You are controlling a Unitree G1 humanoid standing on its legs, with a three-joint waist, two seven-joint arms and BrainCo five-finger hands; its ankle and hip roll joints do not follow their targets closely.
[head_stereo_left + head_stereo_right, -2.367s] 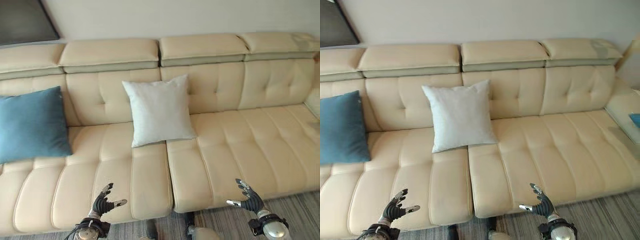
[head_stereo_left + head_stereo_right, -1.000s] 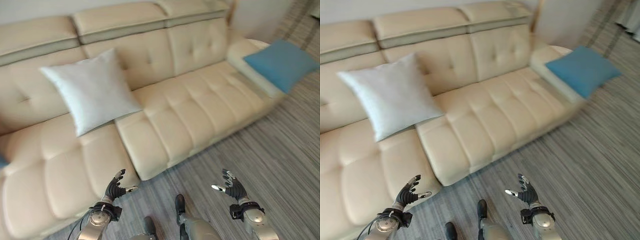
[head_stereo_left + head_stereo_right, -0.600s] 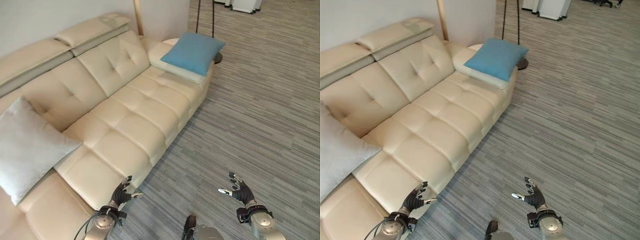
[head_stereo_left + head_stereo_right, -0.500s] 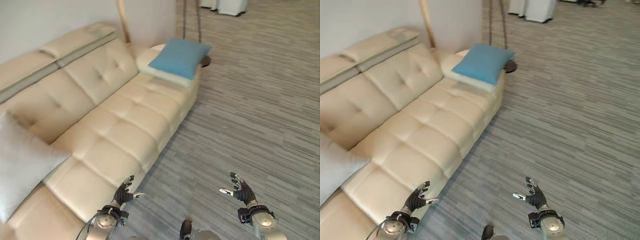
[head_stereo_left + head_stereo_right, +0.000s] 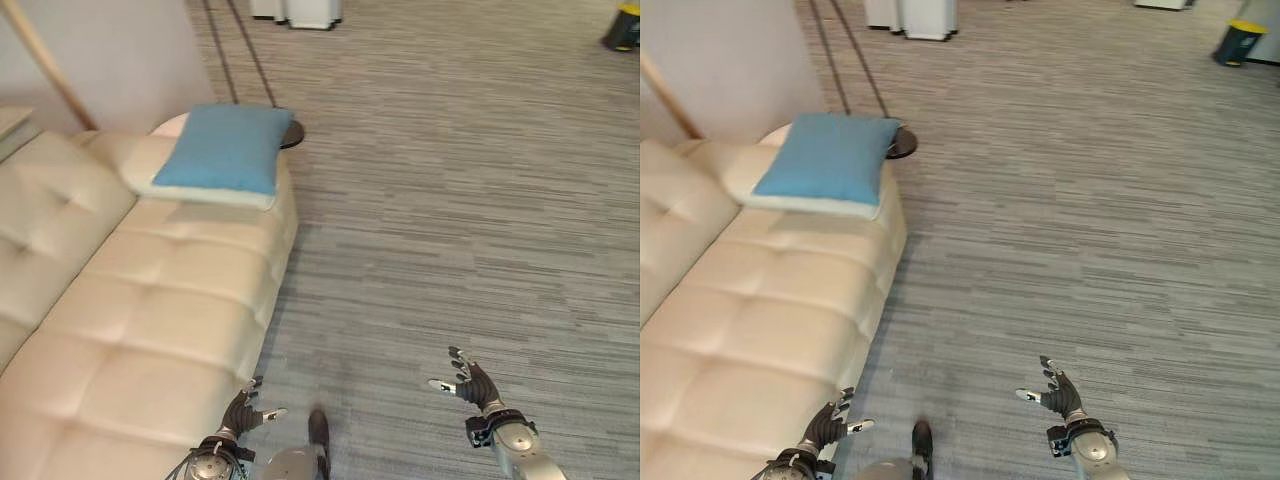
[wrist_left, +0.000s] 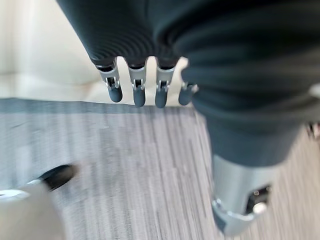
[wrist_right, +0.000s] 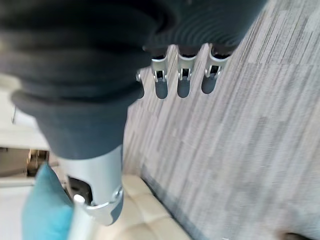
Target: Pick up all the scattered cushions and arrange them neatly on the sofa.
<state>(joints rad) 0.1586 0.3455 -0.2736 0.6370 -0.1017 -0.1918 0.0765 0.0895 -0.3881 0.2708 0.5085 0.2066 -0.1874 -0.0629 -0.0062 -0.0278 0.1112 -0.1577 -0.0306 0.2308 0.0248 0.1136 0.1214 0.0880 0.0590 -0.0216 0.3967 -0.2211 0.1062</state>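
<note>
Grey striped carpet [image 5: 470, 200] covers the floor across most of the room. A pale wall [image 5: 110, 50] rises at the far left, with a slanted wooden pole [image 5: 45, 65] before it. A round dark base [image 5: 902, 148] (carrying thin dark rods) sits on the carpet. White units [image 5: 295, 10] stand far back.

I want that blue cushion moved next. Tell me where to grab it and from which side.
Take the blue cushion by its near long edge, coming from the floor side with both open hands, left hand and right hand. It lies flat on the sofa's end, its far corner overhanging the edge, so the sides are probably free to pinch.
</note>
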